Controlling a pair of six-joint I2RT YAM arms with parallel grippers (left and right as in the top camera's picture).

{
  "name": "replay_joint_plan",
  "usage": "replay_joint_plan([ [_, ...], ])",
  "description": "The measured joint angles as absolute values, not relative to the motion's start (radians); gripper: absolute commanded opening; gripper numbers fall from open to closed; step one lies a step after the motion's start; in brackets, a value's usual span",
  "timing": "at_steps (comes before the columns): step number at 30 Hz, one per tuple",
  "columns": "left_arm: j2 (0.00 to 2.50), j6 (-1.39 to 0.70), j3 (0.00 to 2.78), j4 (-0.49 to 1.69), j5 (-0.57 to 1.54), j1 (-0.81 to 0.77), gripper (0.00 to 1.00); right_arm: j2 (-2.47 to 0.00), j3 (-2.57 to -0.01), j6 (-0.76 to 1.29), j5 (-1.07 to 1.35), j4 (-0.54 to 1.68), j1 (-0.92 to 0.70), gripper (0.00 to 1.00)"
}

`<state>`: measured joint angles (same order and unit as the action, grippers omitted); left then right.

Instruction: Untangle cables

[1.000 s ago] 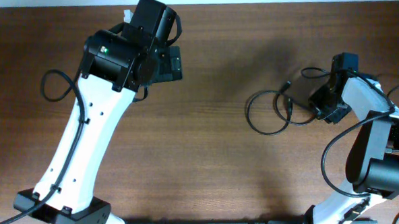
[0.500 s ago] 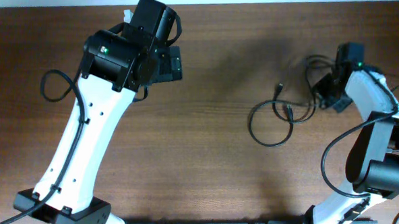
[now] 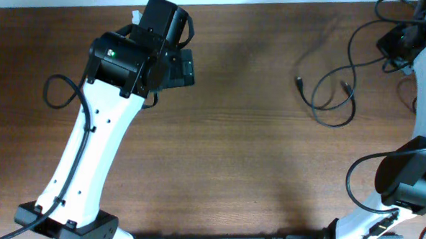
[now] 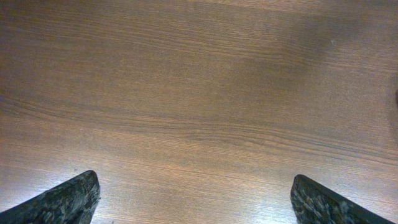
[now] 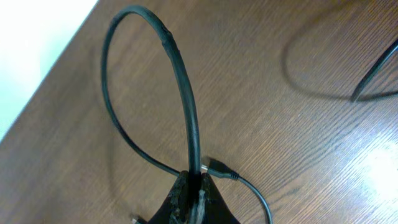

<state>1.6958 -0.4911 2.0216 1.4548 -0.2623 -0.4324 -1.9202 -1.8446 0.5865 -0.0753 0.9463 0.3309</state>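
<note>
Right gripper (image 3: pixel 395 45) sits at the far right corner of the desk (image 3: pixel 232 171), close to the far edge. In the right wrist view its jaws are pinched shut on the cables (image 5: pixel 185 106). One black cord rises from the fingertips (image 5: pixel 193 198) in a tall narrow loop, and a small plug (image 5: pixel 215 167) sticks out just beside the grip. The desk edge cuts diagonally across the upper left of that view, with plain white beyond it, so there is little room on that side.

In the overhead view the cables (image 3: pixel 333 125) trail from the right gripper left and toward the near side. A round loop sits right of centre, with two plug ends, one (image 3: pixel 299 81) on the left and one (image 3: pixel 343 86) inside the loop. A faint shadow lies apart from the cords, toward the far edge, so part of the run is off the surface. How much, cannot tell. More cord curls past the top right corner of the picture.

Left gripper (image 3: pixel 181 66) is over the far left part of the desk, well apart from the cables. Its jaws are spread wide with nothing between them. The left wrist view shows only bare wood between the two dark fingertips (image 4: pixel 68 199).

A wide stretch of desk lies between the two arms and toward the near edge. The surface is brown wood grain, matte with soft glare. A pale wall or floor strip runs along the far edge.
</note>
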Motion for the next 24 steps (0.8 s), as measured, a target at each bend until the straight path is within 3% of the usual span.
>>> replay_joint_plan([
  [15, 1.696, -0.492, 2.022, 1.455, -0.262, -0.432, 0.99, -1.921, -2.111, 0.675, -0.076, 0.831, 0.567, 0.04],
  [16, 1.696, -0.491, 2.022, 1.455, -0.262, -0.432, 0.99, -1.921, -2.111, 0.678, -0.076, 0.831, 0.585, 0.10],
  [18, 1.696, -0.492, 2.022, 1.455, -0.262, -0.432, 0.99, -1.921, -2.111, 0.682, -0.076, 0.830, 0.612, 0.33],
  [19, 1.696, -0.492, 2.022, 1.455, -0.262, -0.432, 0.99, -1.921, -2.111, 0.680, -0.079, 0.830, 0.624, 0.61],
  [21, 1.696, -0.491, 2.022, 1.455, -0.262, -0.432, 0.99, -1.922, -2.111, 0.672, -0.083, 0.834, 0.643, 0.99],
  [24, 1.696, -0.491, 2.022, 1.455, -0.262, -0.432, 0.99, -1.928, -2.111, 0.623, -0.086, 0.873, 0.646, 0.99],
])
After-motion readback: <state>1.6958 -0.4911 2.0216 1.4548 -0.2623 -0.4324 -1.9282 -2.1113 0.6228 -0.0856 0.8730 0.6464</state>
